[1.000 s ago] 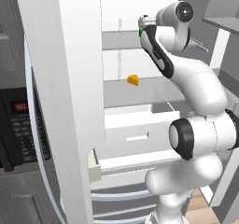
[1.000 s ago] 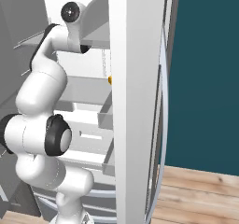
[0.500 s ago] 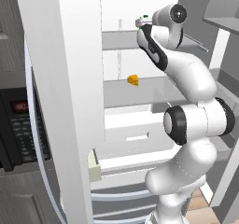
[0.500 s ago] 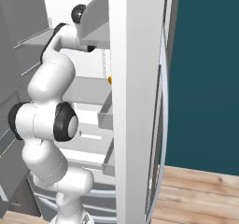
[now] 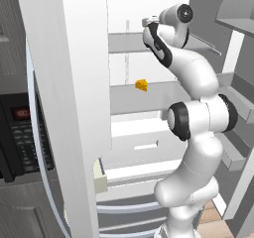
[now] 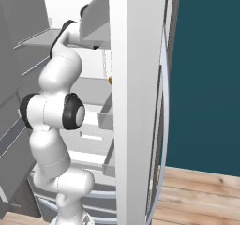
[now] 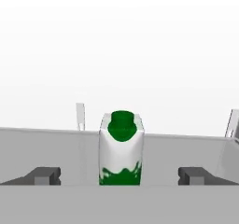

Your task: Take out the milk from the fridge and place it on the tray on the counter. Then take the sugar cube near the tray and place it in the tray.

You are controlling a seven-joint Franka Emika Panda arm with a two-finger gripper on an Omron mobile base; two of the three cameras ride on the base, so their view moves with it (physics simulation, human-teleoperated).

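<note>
The milk [image 7: 120, 148], a small carton with a green cap and green foot, stands upright on a pale grey shelf [image 7: 56, 143] of the fridge [image 5: 74, 83]. My gripper [image 7: 120, 177] is open just in front of it. One dark fingertip [image 7: 44, 175] is off to each side of the carton and neither touches it. In the left base view my arm [image 5: 196, 118] reaches up to the top shelf [image 5: 124, 42]. The tray, the counter and the sugar cube are out of view.
A yellow cheese wedge [image 5: 141, 85] lies on the shelf below. White drawers [image 5: 134, 143] sit lower down. The open white door [image 6: 136, 102] stands close on my right, and a black microwave [image 5: 20, 133] is beyond the left door.
My arm has stretched upward, its elbow rising, and the hand has pushed a little deeper toward the top shelf. The jaws have stayed wide.
</note>
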